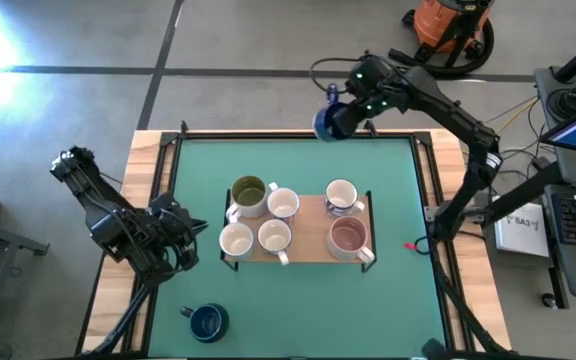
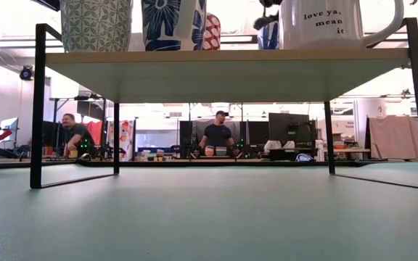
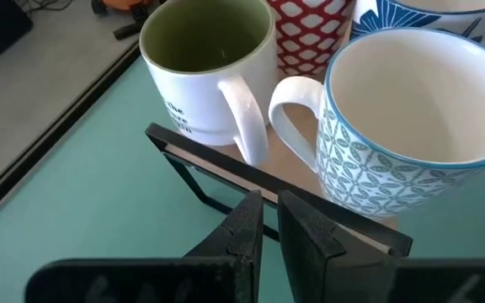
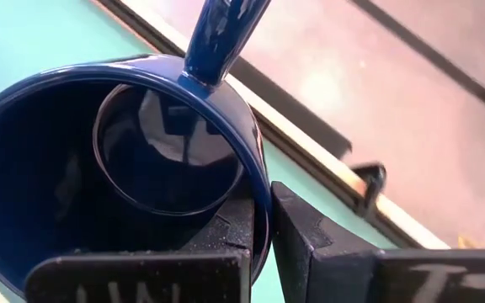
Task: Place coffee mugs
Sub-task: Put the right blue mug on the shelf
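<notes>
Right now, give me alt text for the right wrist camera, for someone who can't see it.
The right gripper is clamped on the rim of a dark navy mug, one finger inside the wall and one outside, its handle pointing away from the camera. Behind it lie the green table mat, the table's wooden edge and the floor.

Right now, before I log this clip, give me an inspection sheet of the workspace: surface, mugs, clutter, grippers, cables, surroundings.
Surface: green mat on a wood-edged table, with a low rack standing mid-table.
Job's things: six mugs on the rack, among them an olive-lined mug and a pinkish mug; one navy mug on the mat near the front edge; another navy mug held at the far edge.
Clutter: a small red item on the mat near its right edge.
Grippers: right gripper shut on the held mug's rim; left gripper shut, empty, to the left of the rack.
Cables: loose cables on the floor to the right.
Surroundings: orange vacuum; two people at desks behind.
</notes>
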You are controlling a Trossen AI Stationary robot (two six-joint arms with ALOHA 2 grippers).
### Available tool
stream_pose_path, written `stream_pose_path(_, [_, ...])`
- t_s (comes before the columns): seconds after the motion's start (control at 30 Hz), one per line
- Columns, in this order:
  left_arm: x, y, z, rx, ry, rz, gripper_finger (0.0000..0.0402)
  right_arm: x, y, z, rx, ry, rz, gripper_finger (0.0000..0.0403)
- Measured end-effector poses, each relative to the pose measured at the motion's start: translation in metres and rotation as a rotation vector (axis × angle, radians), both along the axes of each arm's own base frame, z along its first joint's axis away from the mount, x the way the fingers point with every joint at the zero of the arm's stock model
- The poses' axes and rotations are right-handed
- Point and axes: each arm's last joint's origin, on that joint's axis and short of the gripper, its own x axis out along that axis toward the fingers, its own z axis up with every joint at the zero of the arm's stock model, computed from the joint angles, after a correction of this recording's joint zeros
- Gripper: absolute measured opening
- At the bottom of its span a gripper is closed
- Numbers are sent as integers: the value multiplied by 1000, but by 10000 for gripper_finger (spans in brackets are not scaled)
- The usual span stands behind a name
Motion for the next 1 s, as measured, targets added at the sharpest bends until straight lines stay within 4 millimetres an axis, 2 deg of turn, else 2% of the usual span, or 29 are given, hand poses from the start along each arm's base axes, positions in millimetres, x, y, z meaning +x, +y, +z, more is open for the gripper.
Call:
stream_pose_path(0.17, [0,0,0,-9,5,0,23,24,11,6,10,-43,97,13])
stream_pose_path(0.37, [0,0,0,-10,6,0,23,47,31,-2,71,-24,183,13])
stream_pose_path(0.67, [0,0,0,-11,7,0,23,61,63,-15,156,70,236,13])
stream_pose_path(1.0, [0,0,-1,-19,15,-4,23,68,87,-17,180,98,283,13])
